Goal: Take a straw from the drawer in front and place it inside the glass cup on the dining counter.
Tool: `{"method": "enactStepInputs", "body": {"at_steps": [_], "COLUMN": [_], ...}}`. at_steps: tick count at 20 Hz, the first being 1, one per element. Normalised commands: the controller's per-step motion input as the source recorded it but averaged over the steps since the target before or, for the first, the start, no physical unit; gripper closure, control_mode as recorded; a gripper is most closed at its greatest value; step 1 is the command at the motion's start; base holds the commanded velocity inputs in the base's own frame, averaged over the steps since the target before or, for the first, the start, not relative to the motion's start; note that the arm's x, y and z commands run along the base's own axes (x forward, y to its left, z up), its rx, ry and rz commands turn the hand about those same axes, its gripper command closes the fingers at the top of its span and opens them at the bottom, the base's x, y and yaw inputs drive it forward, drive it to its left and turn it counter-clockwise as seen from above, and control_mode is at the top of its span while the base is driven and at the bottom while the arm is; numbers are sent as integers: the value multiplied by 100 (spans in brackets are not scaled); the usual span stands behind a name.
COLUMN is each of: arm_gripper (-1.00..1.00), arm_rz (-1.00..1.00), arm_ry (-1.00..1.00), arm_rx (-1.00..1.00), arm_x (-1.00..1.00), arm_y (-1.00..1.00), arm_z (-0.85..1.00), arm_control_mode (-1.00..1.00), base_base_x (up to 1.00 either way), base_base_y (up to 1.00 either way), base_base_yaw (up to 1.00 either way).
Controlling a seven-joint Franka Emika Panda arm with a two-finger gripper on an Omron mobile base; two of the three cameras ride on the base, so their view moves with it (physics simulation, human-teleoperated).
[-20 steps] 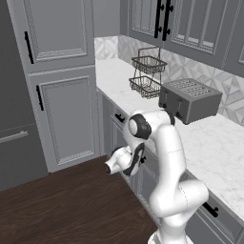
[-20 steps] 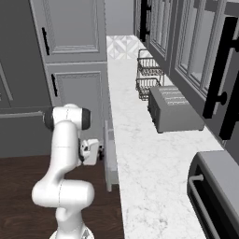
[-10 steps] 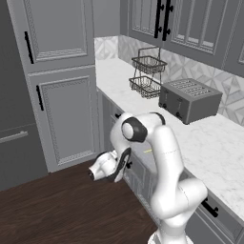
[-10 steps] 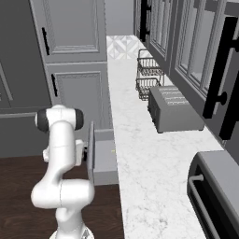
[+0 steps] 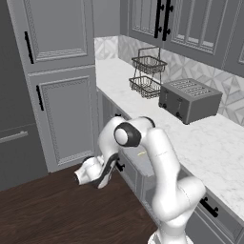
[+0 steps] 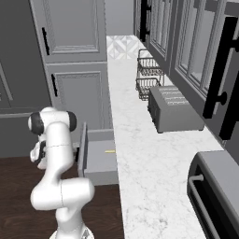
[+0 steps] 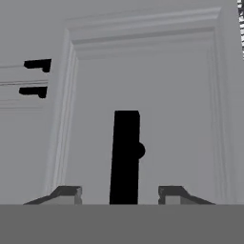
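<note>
Grey drawer (image 6: 100,156) stands pulled out w/ yellow straw (image 6: 109,151) lying inside, we see the arm bent low in front, gripper (image 7: 119,193) fingers apart – handle (image 7: 126,157) between them, ungripped.

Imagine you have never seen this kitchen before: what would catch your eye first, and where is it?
First, the white robot arm bending low beside the cabinets, its gripper open just off the black handle of the pulled-out grey drawer. Next, a thin yellow straw lying on the drawer's plain floor near the counter side. Then, on the marble worktop above, a grey toaster beside a two-tier wire basket.
</note>
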Motion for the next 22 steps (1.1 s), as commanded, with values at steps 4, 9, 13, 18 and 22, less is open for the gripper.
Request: {"method": "enactStepInputs", "body": {"at_steps": [4,9,13,18,22], "arm_gripper": [-100,-100,-100,-100,-100], "arm_rz": [-8,-11,-14,-13,-15], "arm_ry": [-2,-1,-6,-13,-17], "arm_rx": [0,0,1,0,1], "arm_x": [-46,-42,-38,-34,-19], "arm_y": [46,36,10,-1,-17], "arm_z": [5,5,14,49,70], "arm_control_mode": [-100,-100,-100,-100,-100], "base_base_x": [0,0,0,0,0], "base_base_y": [0,0,0,0,0], "base_base_yaw": [0,0,0,0,0]}}
